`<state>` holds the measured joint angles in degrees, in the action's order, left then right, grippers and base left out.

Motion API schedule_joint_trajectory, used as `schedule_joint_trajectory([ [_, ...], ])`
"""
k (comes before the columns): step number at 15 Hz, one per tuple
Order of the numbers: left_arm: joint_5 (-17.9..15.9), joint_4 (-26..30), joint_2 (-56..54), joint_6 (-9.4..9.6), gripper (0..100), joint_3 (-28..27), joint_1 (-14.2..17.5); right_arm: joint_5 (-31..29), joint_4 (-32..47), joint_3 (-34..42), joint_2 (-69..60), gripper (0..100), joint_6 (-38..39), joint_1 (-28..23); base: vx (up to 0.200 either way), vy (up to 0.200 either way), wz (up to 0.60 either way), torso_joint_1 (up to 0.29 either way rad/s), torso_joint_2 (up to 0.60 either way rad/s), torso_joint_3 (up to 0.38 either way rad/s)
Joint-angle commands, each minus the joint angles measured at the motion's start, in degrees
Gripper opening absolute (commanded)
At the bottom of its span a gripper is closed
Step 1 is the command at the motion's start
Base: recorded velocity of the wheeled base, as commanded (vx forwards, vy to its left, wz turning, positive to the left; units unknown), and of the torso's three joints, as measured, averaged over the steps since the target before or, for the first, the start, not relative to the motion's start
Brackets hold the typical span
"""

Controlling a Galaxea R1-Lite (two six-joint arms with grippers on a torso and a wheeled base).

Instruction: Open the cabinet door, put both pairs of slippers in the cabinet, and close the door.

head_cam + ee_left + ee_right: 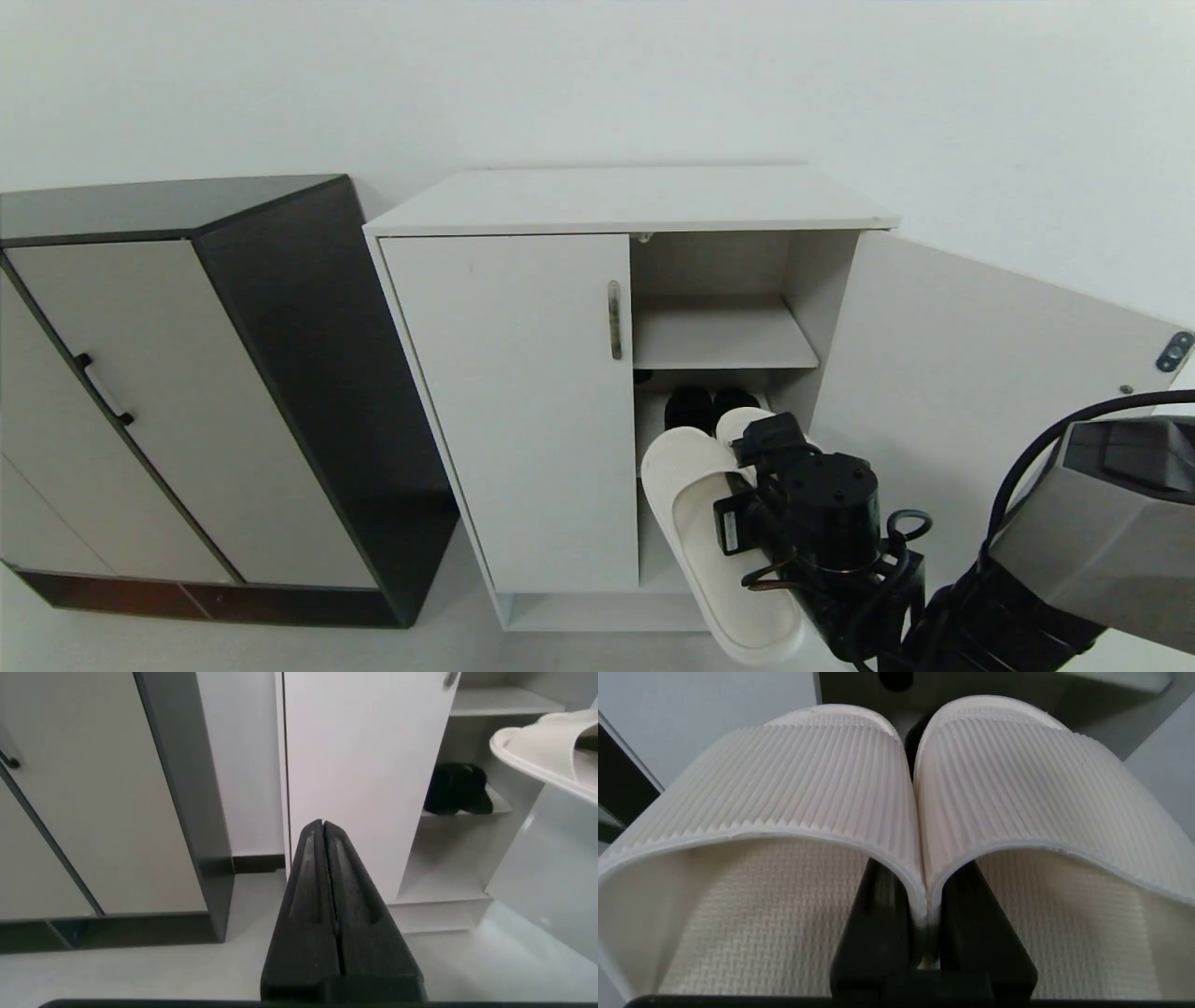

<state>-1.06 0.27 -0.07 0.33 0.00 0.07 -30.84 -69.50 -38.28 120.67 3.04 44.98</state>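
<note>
A pair of white slippers (702, 523) (813, 793) hangs side by side in front of the white cabinet's (616, 201) open right half. My right gripper (761, 455) (922, 938) is shut on their inner edges, pinching both. A pair of black slippers (708, 407) (458, 789) sits on the middle shelf inside. The right door (971, 364) stands swung wide open; the left door (513, 401) is closed. My left gripper (323, 840) is shut on nothing, well above the floor before the cabinet, with a white slipper (551, 742) off to its side.
A dark cabinet (280, 392) with light doors stands close on the left of the white one. The upper shelf (724, 336) and the bottom shelf (658, 560) hold nothing visible. Grey floor (140, 971) lies in front.
</note>
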Motion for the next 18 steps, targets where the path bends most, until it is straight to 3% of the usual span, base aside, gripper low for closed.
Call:
schedule_joint_trajectory([
  [1,0.18,0.0,0.07,-0.07,0,0.0,0.01,-0.01,-0.02,-0.13,0.79,0,-0.05,0.02,0.0,0.0,0.0,-0.11,0.45,0.334],
  [9,0.53,0.0,0.07,-0.15,0,0.0,0.01,-0.01,-1.08,0.4,0.97,0,0.04,0.02,0.0,0.0,0.0,-0.054,0.42,0.361],
  [18,0.53,0.0,0.07,-0.15,0,0.0,0.01,0.43,-1.69,0.49,2.81,0,-0.05,0.02,0.0,0.0,-0.07,0.0,0.03,0.026],
])
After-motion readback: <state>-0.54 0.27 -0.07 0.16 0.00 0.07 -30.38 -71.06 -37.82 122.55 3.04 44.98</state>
